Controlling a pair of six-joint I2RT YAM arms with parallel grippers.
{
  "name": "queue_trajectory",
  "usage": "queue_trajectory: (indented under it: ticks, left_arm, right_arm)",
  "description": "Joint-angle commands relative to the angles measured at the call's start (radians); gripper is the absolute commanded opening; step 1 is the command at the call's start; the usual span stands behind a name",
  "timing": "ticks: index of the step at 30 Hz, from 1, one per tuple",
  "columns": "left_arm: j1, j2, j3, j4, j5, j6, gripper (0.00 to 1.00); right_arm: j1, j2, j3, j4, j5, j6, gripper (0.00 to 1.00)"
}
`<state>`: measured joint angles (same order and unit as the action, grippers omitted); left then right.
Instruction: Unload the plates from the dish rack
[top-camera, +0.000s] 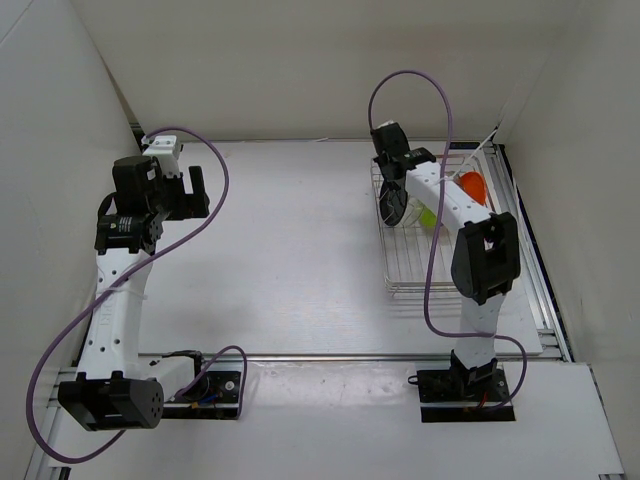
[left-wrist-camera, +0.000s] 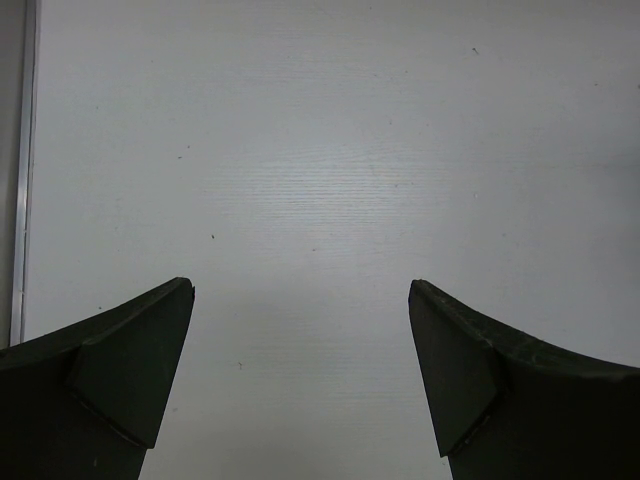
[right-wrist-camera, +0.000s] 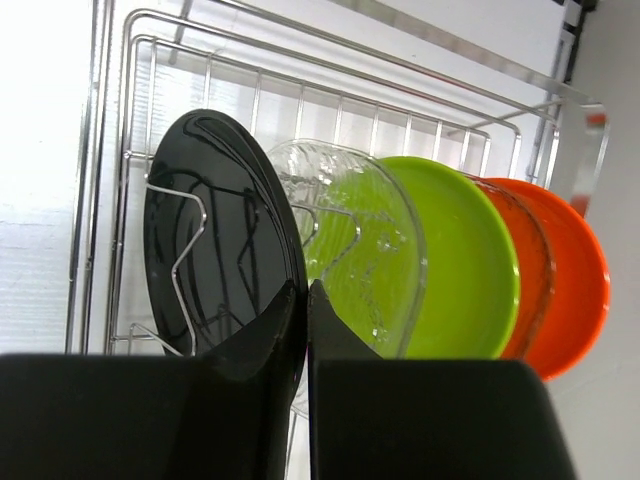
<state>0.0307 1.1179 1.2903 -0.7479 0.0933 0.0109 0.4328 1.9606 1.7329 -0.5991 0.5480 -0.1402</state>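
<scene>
Glossy black plate (right-wrist-camera: 215, 240), upright in the dish rack (top-camera: 405, 268) by the desk's right edge, is pinched at its rim by the right gripper (right-wrist-camera: 306, 315). It is judged stiff and slippery. The left gripper (left-wrist-camera: 300, 330) is held spread.

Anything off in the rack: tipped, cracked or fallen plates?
Nothing stands out. The black plate, clear plate, green plate and orange plate stand on edge in the dish rack, none visibly cracked. The right gripper pinches the black plate's rim.
</scene>
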Motion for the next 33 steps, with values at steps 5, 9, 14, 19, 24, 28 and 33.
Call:
queue_trajectory:
  ticks: [5, 9, 14, 19, 24, 28, 33]
  left_arm:
    - [0.005, -0.030, 0.027, 0.012, -0.014, 0.015, 1.00]
    - [0.005, -0.010, 0.049, 0.002, -0.014, 0.015, 1.00]
    - [0.005, 0.000, 0.073, 0.002, -0.014, 0.024, 1.00]
    - [0.005, 0.057, 0.144, 0.030, 0.043, 0.025, 1.00]
    - [-0.041, 0.141, 0.214, 0.074, 0.132, -0.008, 1.00]
    - [-0.110, 0.238, 0.265, 0.104, 0.232, -0.026, 1.00]
    - [-0.251, 0.410, 0.387, 0.032, 0.461, 0.038, 1.00]
  right_arm:
    - [0.015, 0.011, 0.145, -0.085, 0.133, 0.037, 0.00]
    - [0.015, 0.037, 0.234, -0.117, 0.223, 0.037, 0.00]
    - [0.015, -0.031, 0.281, -0.139, 0.236, 0.013, 0.00]
    - [0.015, -0.146, 0.268, -0.140, 0.236, 0.001, 0.00]
    - [0.015, -0.253, 0.249, -0.140, 0.238, 0.001, 0.00]
    - [0.015, -0.319, 0.249, -0.168, 0.178, 0.042, 0.00]
    - [0.006, -0.434, 0.148, -0.182, -0.198, 0.088, 0.00]
